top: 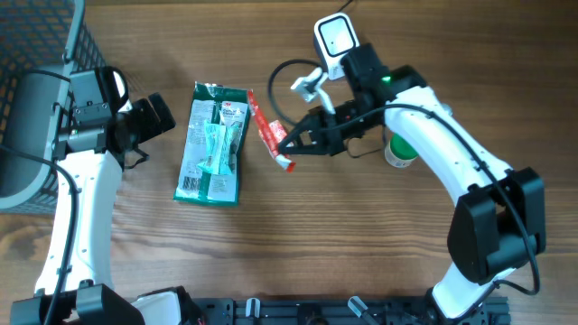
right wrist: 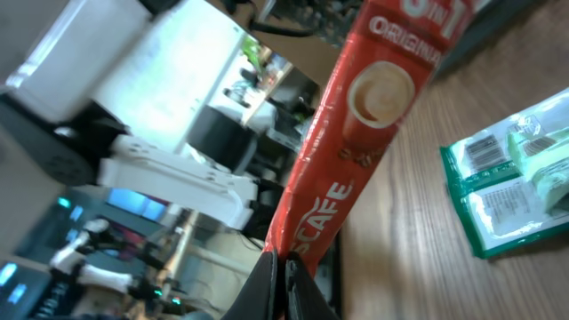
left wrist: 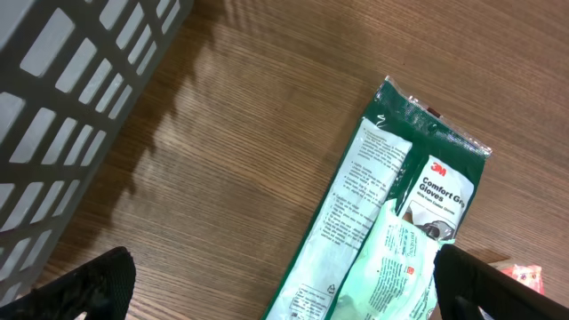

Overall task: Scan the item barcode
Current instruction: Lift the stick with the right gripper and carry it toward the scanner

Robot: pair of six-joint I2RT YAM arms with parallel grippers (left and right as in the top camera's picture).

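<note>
Right gripper (top: 293, 144) pinches the red sachet (top: 265, 125), long axis diagonal.

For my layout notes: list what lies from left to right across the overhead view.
In order: grey mesh basket → left tool → 3M gloves pack → red coffee sachet → white barcode scanner → green-and-white container.

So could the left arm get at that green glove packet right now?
Probably yes. The left gripper is open just beside the glove packet, which lies flat with only bare table between; the right gripper holds its red sachet beyond it.
</note>
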